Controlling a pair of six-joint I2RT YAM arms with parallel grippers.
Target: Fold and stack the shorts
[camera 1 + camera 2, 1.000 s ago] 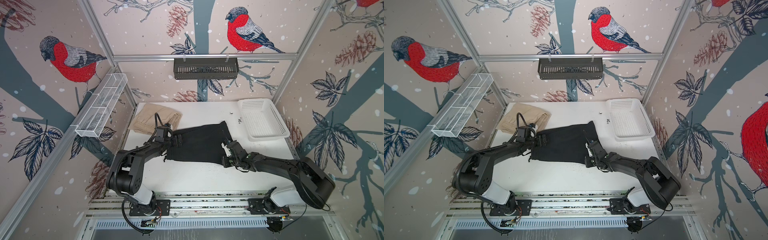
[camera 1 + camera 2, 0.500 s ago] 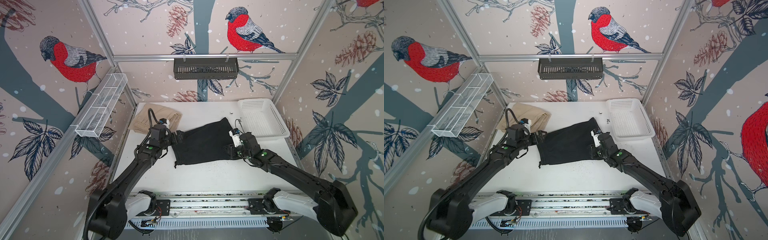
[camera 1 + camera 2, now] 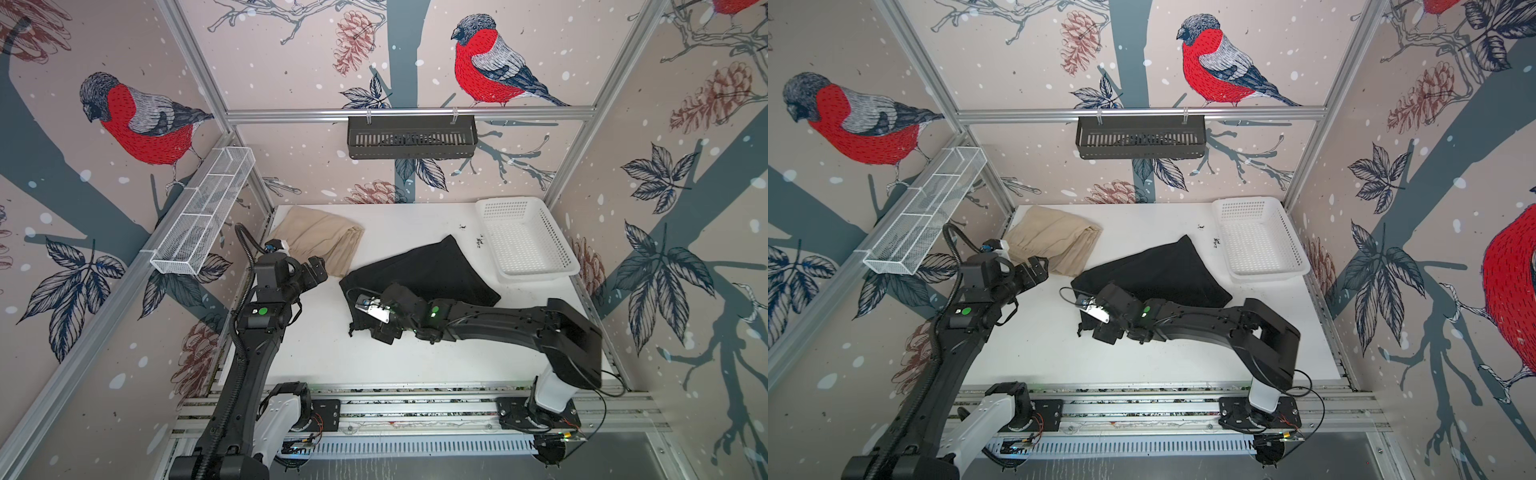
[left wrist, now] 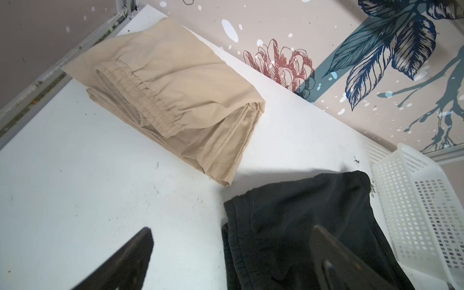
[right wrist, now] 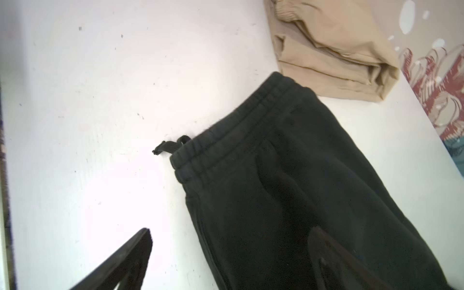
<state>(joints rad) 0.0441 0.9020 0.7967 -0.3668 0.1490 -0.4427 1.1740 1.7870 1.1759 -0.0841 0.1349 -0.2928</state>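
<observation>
The black shorts (image 3: 440, 266) (image 3: 1167, 270) lie folded mid-table, waistband toward the left, with a short black drawstring (image 5: 165, 147) poking out. My right gripper (image 3: 365, 320) (image 3: 1096, 322) (image 5: 230, 229) hovers open over their near-left part; one fingertip is above cloth, the other above bare table. The beige shorts (image 3: 320, 239) (image 3: 1054, 241) (image 4: 175, 88) lie folded at the back left corner. My left gripper (image 3: 320, 272) (image 3: 1038, 270) (image 4: 231, 228) stands open and empty just in front of them, left of the black shorts (image 4: 301, 206).
A white perforated basket (image 3: 536, 275) (image 3: 1266, 276) (image 4: 414, 200) stands at the back right, close to the black shorts' far corner. A black slotted tray (image 3: 411, 137) hangs on the back rail. A white mesh shelf (image 3: 203, 220) hangs on the left wall. The white table (image 3: 332, 365) shows in front.
My right gripper has opened and let go of the black shorts, and has moved left across them to their waistband end. My left arm has drawn back a little, toward the beige shorts.
</observation>
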